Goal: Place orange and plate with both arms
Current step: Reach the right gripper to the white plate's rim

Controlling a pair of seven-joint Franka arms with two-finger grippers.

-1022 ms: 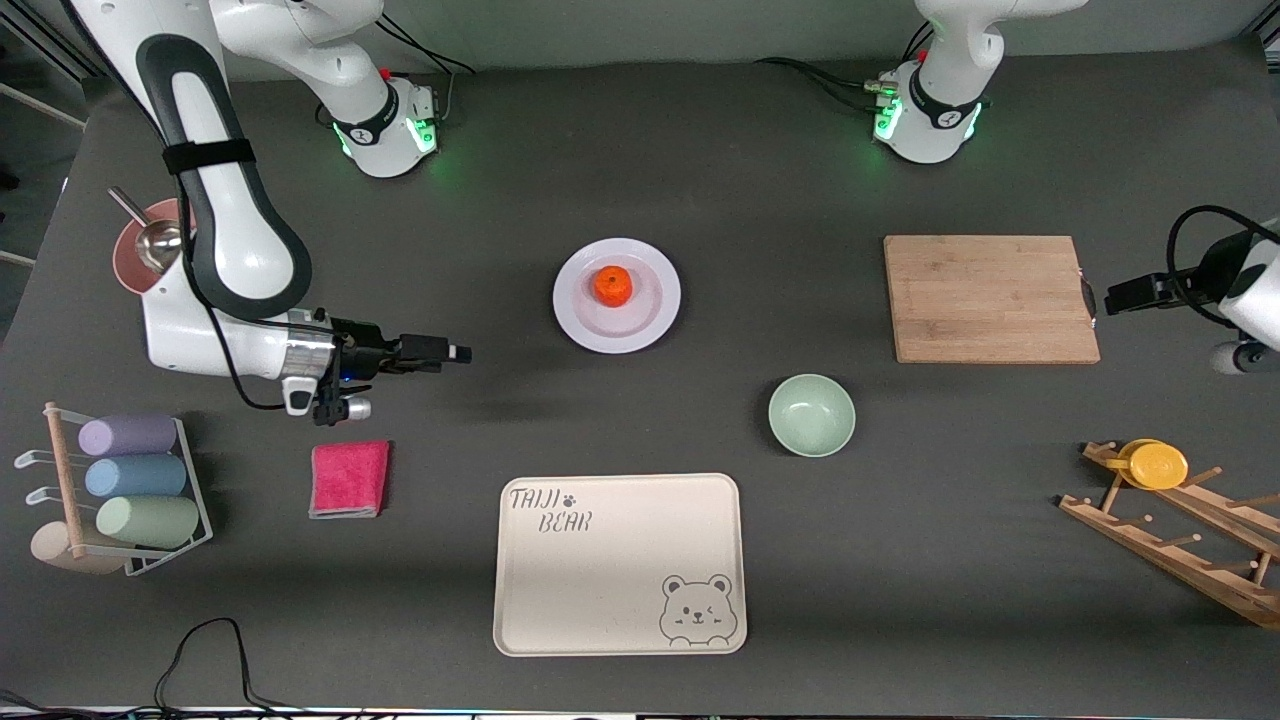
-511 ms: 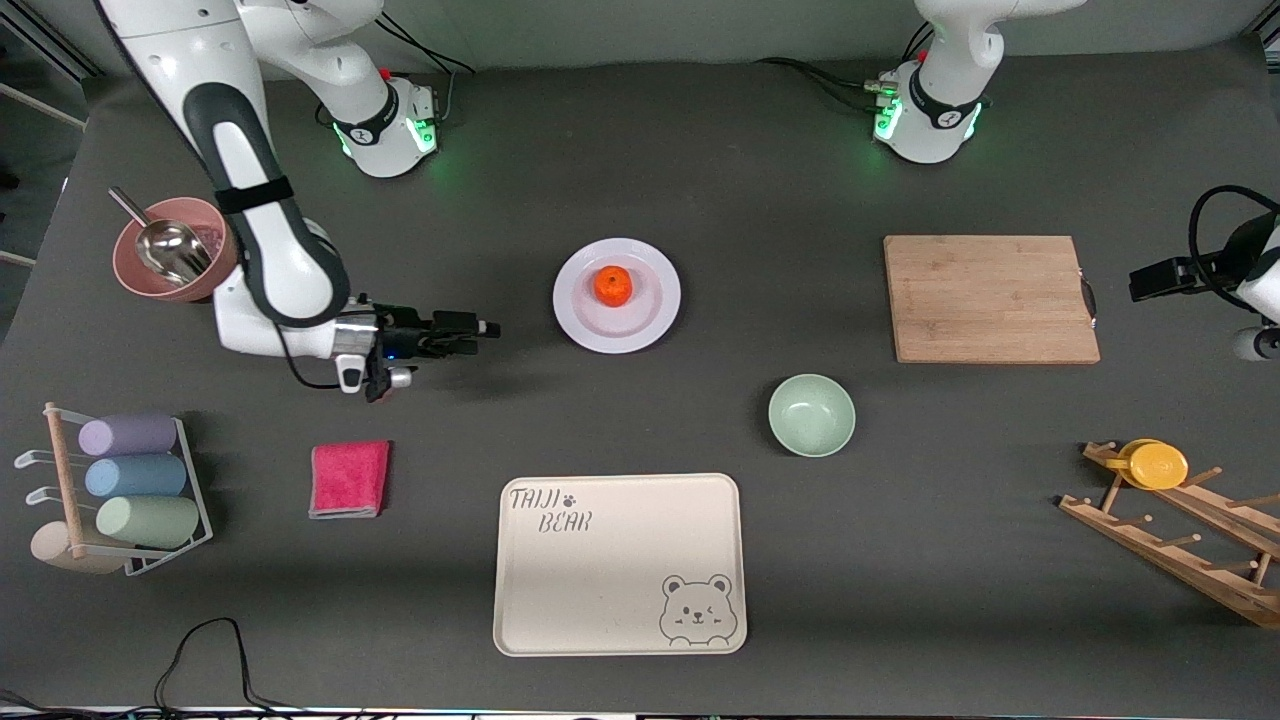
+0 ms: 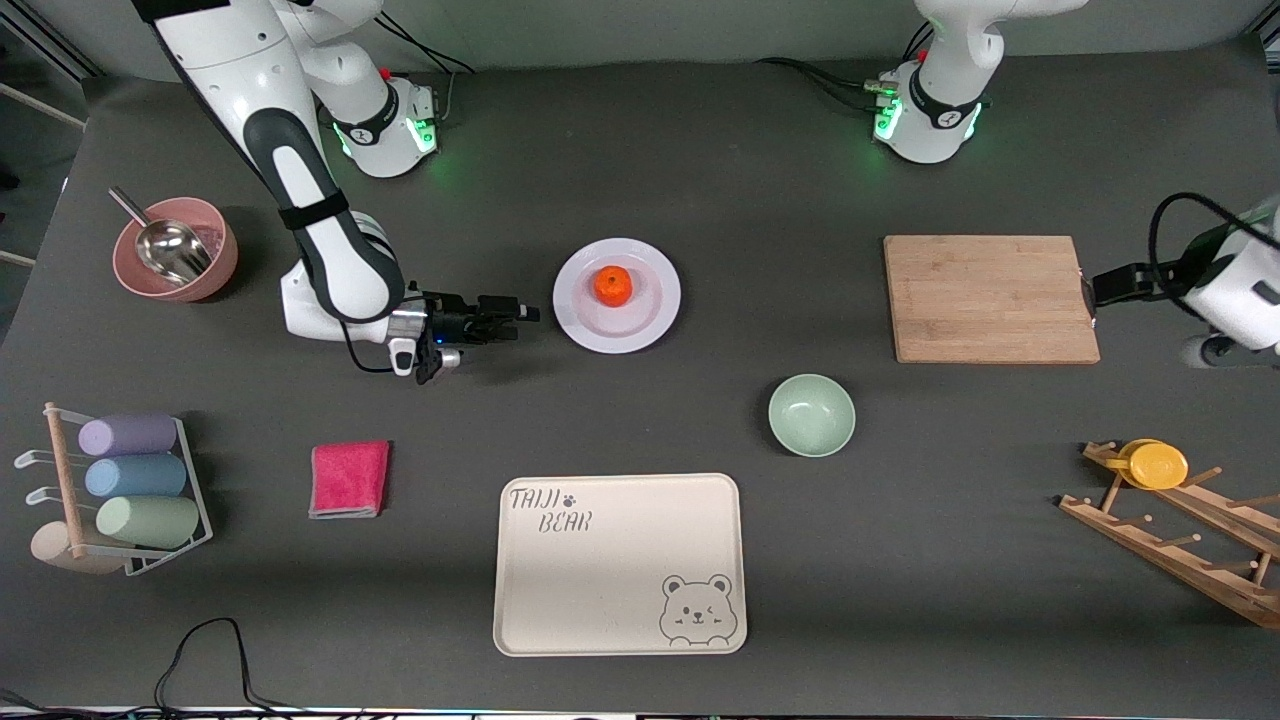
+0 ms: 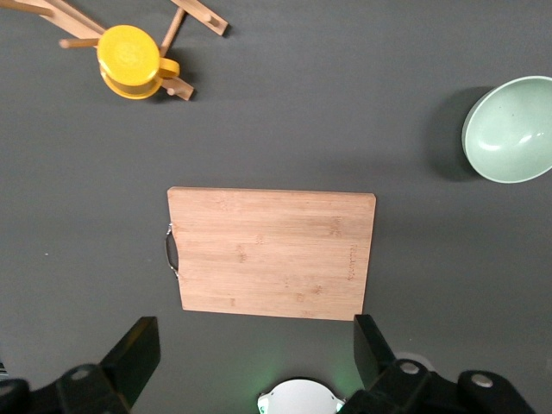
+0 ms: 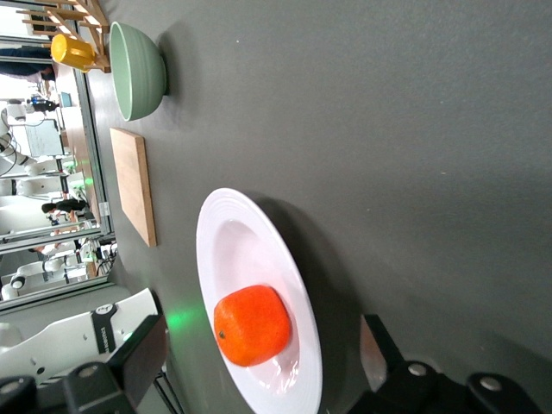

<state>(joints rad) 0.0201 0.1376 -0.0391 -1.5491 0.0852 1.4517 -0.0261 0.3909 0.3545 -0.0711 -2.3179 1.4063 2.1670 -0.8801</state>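
The white plate [image 3: 650,318] lies at the table's middle with the orange [image 3: 612,285] on it. My right gripper [image 3: 522,314] is low beside the plate's rim, toward the right arm's end, open and empty. In the right wrist view the orange [image 5: 252,325] sits on the plate [image 5: 246,246], and the plate's rim lies ahead of the open fingers [image 5: 145,358]. My left gripper [image 3: 1100,288] is high above the table, open and empty. Its fingers [image 4: 134,354] show in the left wrist view.
A wooden cutting board [image 3: 990,298] lies toward the left arm's end. A pale-green bowl [image 3: 811,414] and a cream bear tray [image 3: 620,563] are nearer the camera. There are also a pink cloth [image 3: 348,478], a pink bowl with scoop [image 3: 175,250], a cup rack [image 3: 120,490] and a yellow cup on a wooden rack [image 3: 1155,465].
My right gripper has moved across the table toward the plate and is still short of its rim. My left gripper drew away from the cutting board, then moved back toward it, high above the table.
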